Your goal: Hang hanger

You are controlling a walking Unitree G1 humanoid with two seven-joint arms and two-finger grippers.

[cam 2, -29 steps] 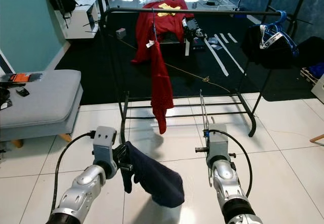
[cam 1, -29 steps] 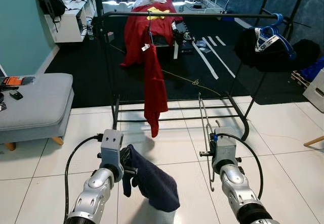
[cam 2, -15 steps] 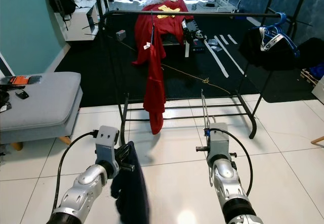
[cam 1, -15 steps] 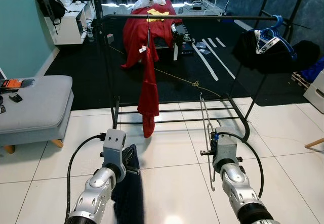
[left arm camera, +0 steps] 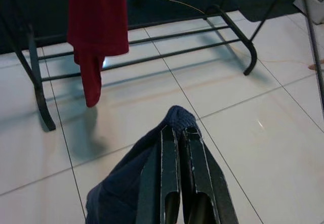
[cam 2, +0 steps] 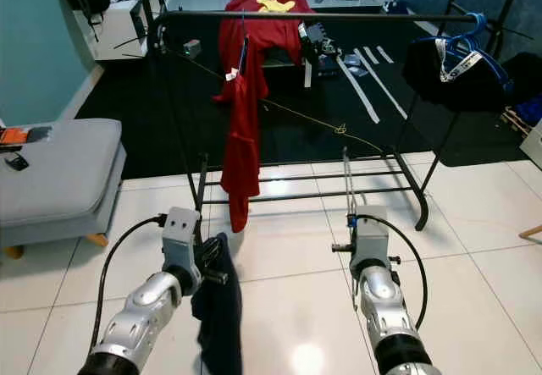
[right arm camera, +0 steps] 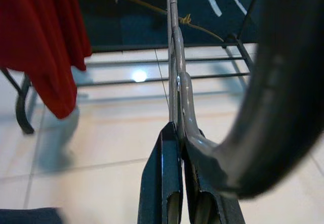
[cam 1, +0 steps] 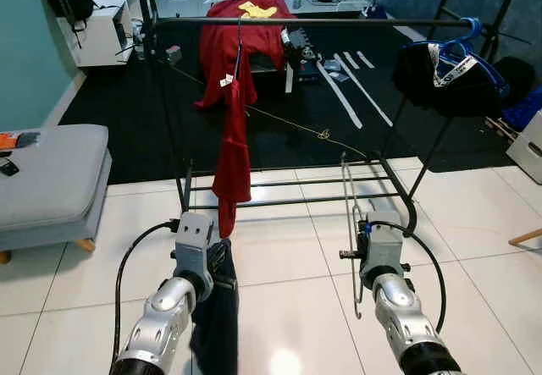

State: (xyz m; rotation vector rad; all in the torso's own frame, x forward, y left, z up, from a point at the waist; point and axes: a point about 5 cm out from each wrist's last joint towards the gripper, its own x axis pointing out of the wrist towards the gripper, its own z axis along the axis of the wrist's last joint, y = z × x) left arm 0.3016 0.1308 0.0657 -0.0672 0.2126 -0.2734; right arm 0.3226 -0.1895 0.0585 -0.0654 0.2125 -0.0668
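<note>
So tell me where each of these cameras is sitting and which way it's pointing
Left eye view: on the head, looking forward and down at the clothes rack; both silver arms show.
Right eye view: same head, same scene, shifted sideways.
Left wrist view: along the left gripper, shut on a navy garment, toward the tiled floor.
Right wrist view: along the right gripper, shut on a metal hanger.
Shared: the red garment on the rack appears in all views.

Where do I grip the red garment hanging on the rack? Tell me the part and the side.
Take the red garment by its lower tail, coming from the robot's side of the rack. It hangs free as a narrow vertical strip, so a hand could likely close across the folds there.
</note>
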